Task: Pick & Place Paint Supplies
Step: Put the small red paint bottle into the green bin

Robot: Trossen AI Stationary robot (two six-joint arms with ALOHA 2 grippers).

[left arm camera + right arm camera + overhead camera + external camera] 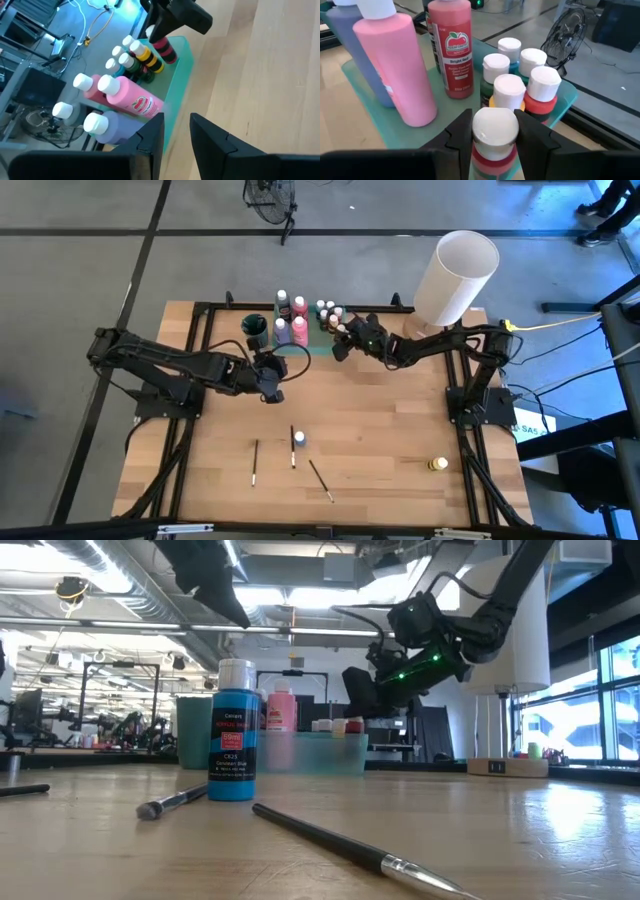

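A white-capped bottle (494, 131) was clamped between the right gripper's (343, 343) fingers over the tray (395, 131). The left gripper (271, 383) was held nearby, fingers apart.

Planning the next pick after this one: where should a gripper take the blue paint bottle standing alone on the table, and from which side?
The blue paint bottle stands upright on the wooden table, so come straight down and close the jaws on its white cap or just below. Set the jaws across the gap away from the paintbrush lying right beside it, which looks likely to get nudged otherwise.
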